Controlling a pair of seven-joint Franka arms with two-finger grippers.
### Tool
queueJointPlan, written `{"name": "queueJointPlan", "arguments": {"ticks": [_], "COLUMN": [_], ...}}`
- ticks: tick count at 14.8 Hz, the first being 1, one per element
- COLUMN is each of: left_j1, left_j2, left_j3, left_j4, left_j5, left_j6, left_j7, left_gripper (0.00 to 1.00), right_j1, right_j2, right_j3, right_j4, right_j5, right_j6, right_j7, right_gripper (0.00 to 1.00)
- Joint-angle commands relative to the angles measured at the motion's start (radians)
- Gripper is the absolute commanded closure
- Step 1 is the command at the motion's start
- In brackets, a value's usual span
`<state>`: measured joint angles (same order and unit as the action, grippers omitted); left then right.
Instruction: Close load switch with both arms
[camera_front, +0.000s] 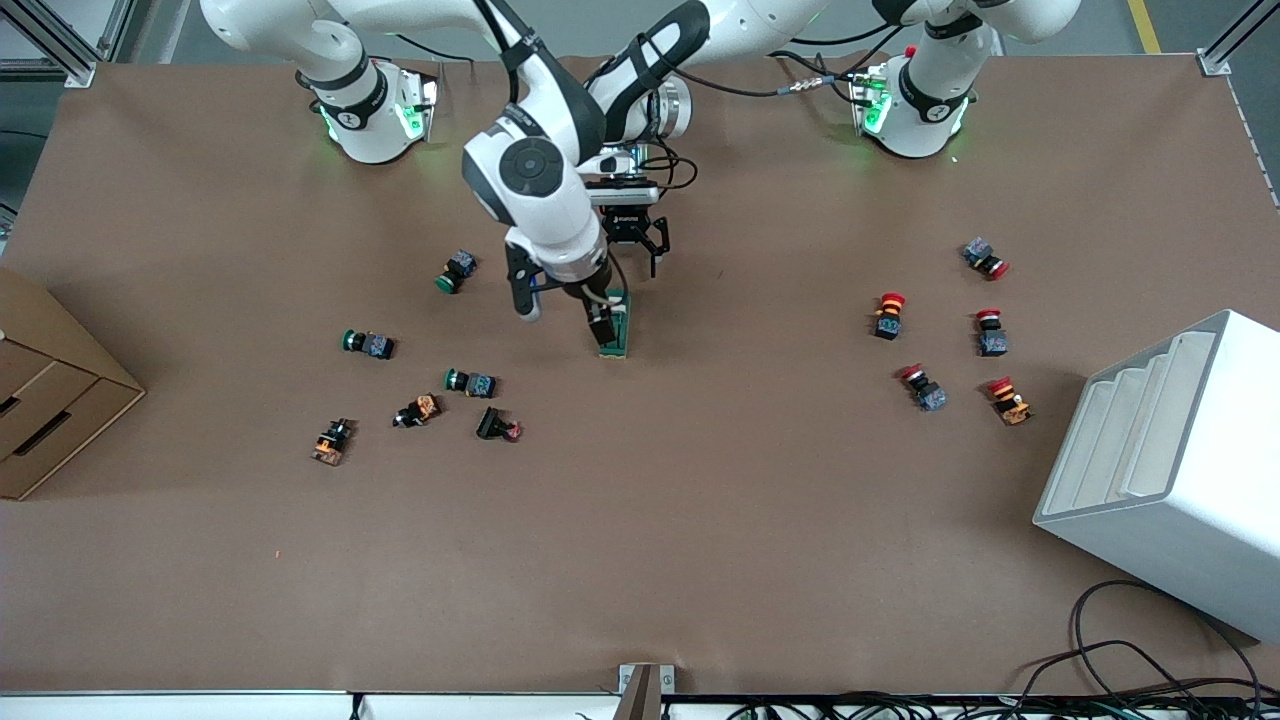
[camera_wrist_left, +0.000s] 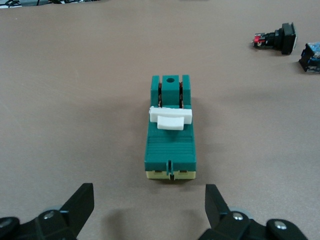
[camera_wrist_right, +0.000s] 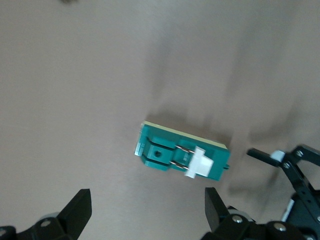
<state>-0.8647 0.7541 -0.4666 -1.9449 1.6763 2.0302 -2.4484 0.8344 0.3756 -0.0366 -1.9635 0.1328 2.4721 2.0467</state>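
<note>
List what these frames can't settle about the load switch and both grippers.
- Front view: the right gripper covers most of the load switch; contact can't be judged.
- Left wrist view: left gripper cut by the frame edge.
- Right wrist view: blurred; lever position unclear.

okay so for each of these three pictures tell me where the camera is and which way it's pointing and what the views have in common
Front view: high across the table, facing both arm bases; right gripper hangs over the load switch, left gripper is low behind it.
Left wrist view: on the left arm's wrist, looking along the table at the load switch; its open left gripper frames the edge.
Right wrist view: on the right wrist, looking down on the load switch; open right gripper shows, left gripper farther off.
All three share the switch.
</note>
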Motion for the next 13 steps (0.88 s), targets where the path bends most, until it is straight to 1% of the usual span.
{"name": "queueJointPlan", "arguments": {"ticks": [1,3,5,7,9,13], "left_j1": [-0.004,-0.004,-0.004,-0.007,-0.019,-0.037], "left_j2": [0.034,0.045,0.060,0.073,0.082,0.105], "left_j3": [0.005,0.005,0.005,0.005,0.006,0.006], "left_j4": [0.011,0.012,0.021,0.030,0.040,0.066], "left_j5": [0.083,0.100,0.103,0.105,0.109,0.109], "left_j6": [-0.022,-0.034,-0.044,-0.044,-0.070,-0.087], "left_j7": [-0.060,-0.070,-0.075,-0.077,-0.080,-0.112], "left_gripper": [0.02,0.02,0.02,0.01,0.01,0.01], "right_j1": [0.031,0.046,0.064,0.080,0.080,0.075], "right_j2": [0.015,0.061,0.115,0.149,0.157,0.161], "right_j3": [-0.014,-0.014,-0.013,-0.013,-0.011,-0.011], "right_j4": [-0.038,-0.035,-0.035,-0.034,-0.034,-0.032], "right_j5": [0.002,-0.019,-0.096,-0.139,-0.143,-0.143], "right_j6": [0.068,0.114,0.175,0.209,0.209,0.200], "right_j7": [0.035,0.026,0.013,-0.003,-0.052,-0.074], "right_gripper": [0.00,0.00,0.00,0.00,0.00,0.00]}}
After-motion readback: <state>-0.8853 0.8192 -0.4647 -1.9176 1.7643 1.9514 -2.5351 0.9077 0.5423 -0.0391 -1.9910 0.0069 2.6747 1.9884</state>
